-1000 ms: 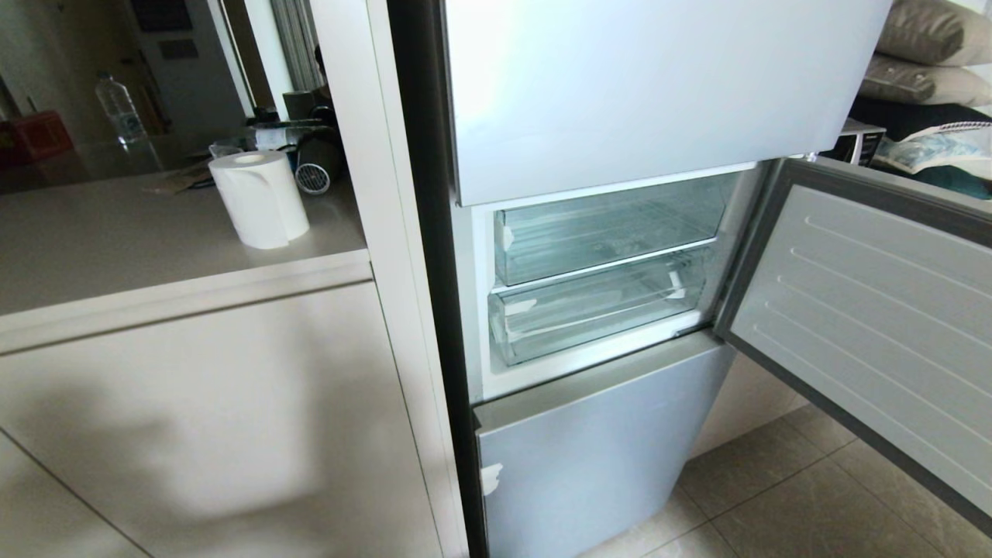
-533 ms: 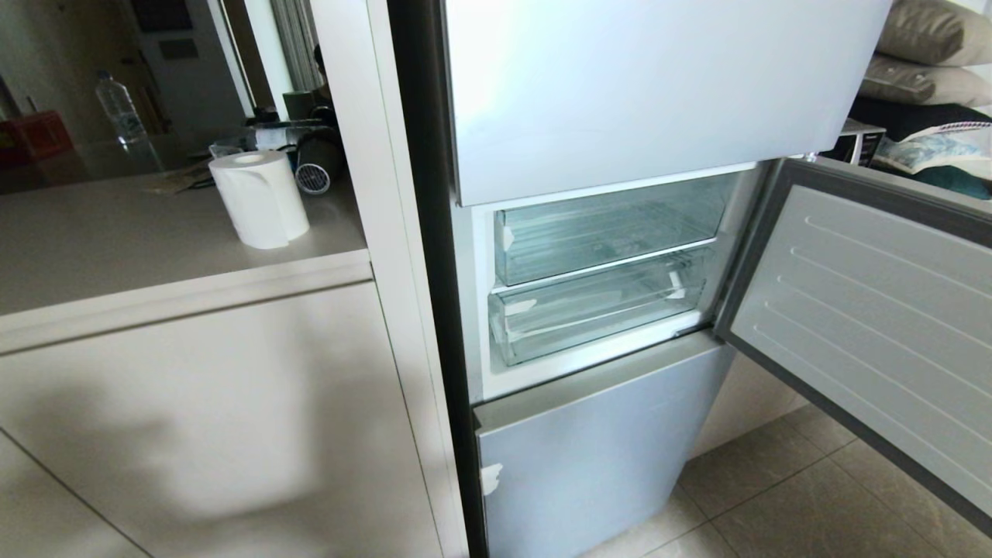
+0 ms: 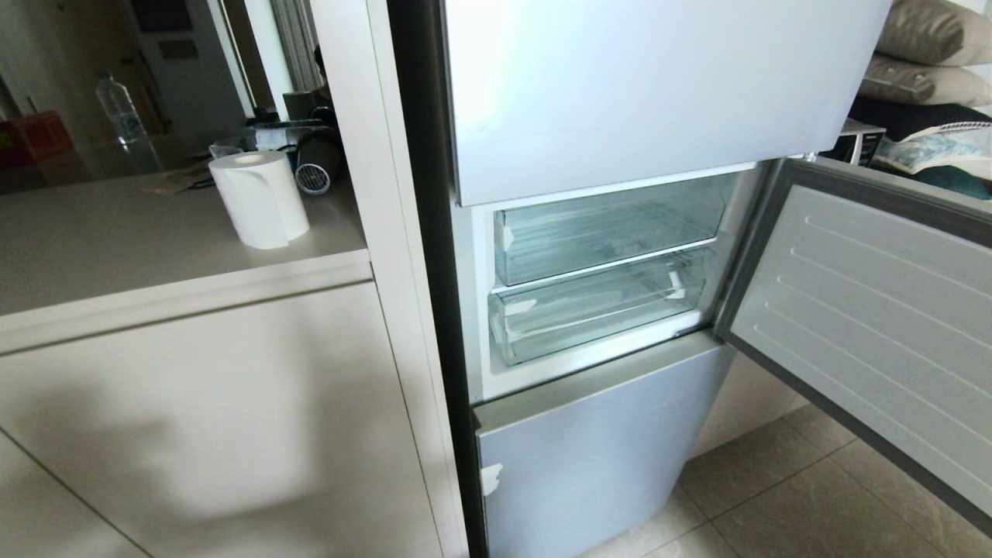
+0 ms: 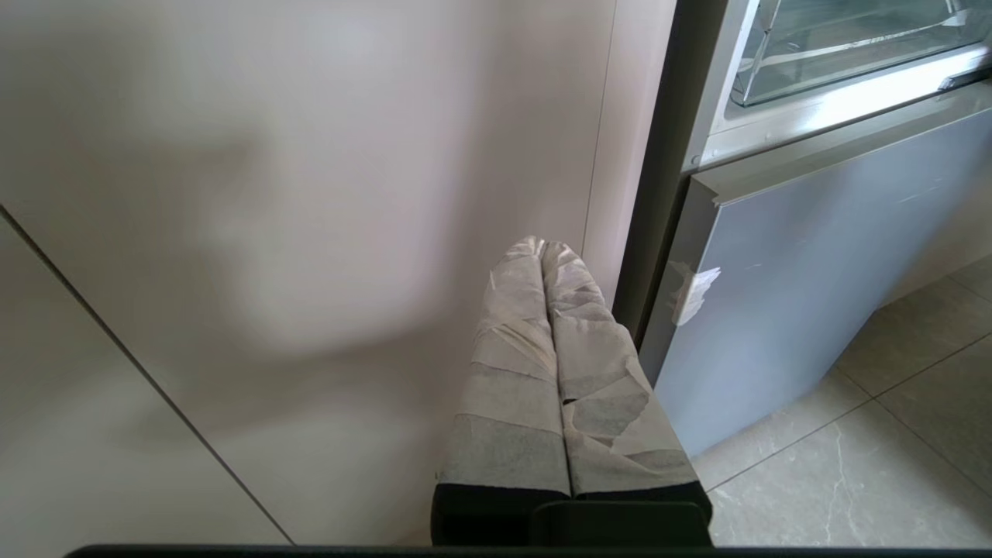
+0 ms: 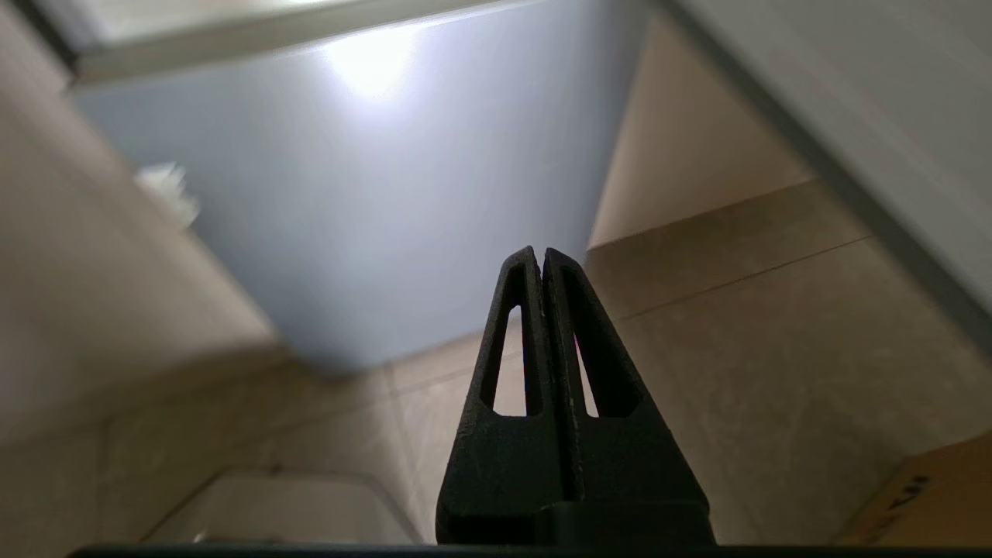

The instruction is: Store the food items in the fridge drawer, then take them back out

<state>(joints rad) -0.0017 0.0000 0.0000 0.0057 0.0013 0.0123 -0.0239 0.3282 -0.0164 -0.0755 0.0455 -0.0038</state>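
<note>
The pale blue-white fridge stands with its middle door swung open to the right. Inside are two clear drawers, both pushed in. The lower one is the fridge drawer, whose corner also shows in the left wrist view. No food items are in view. Neither gripper shows in the head view. My left gripper, its fingers wrapped in tape, is shut and empty, low in front of the cabinet wall beside the fridge. My right gripper is shut and empty, low before the fridge's bottom door panel.
A beige counter left of the fridge carries a paper roll, a water bottle and small clutter. Cushions lie behind the open door. Tiled floor lies below, with a cardboard box near my right gripper.
</note>
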